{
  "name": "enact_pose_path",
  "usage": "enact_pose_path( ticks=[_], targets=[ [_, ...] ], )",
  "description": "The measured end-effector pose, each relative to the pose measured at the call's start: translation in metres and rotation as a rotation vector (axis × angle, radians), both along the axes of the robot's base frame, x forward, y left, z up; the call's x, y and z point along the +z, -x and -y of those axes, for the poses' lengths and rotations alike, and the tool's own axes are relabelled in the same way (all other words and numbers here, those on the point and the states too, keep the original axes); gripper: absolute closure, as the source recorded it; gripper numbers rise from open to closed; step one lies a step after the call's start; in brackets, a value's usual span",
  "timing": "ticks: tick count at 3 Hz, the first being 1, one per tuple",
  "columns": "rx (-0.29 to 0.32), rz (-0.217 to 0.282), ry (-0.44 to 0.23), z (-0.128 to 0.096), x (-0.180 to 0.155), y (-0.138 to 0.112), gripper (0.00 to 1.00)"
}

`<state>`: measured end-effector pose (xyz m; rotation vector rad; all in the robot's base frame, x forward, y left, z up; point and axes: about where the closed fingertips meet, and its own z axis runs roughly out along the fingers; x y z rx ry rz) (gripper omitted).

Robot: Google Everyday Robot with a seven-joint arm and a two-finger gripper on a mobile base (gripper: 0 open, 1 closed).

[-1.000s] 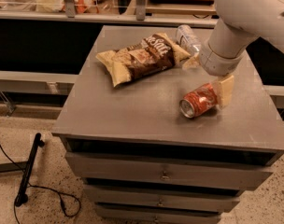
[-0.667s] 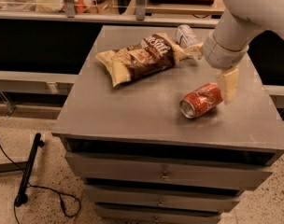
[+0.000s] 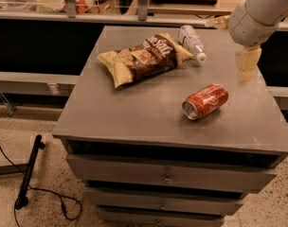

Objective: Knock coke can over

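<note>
Coke can [image 3: 205, 101] toppled on the bench [image 3: 134, 112]
It lies on its side; the gripper [image 3: 230, 48] hangs just beyond it to the right, jaws wide and empty.

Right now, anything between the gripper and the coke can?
Nothing. In the camera view only bare tabletop separates the gripper, hovering up and right, from the coke can lying on its side.

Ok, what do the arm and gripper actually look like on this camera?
The arm is a smooth, rounded, light-grey shell with a thick cylindrical wrist; no cables or markings show. The gripper is pale cream and blocky. It hangs over the right side of the grey table, just beyond the red aluminium coke can.
</note>
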<state>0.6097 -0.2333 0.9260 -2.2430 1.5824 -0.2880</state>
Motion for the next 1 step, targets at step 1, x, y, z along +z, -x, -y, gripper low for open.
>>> enact_pose_path(
  ticks=[1],
  targets=[
    [-0.003,0.024,-0.013,-0.0006,0.0119,-0.0042,0.0]
  ],
)
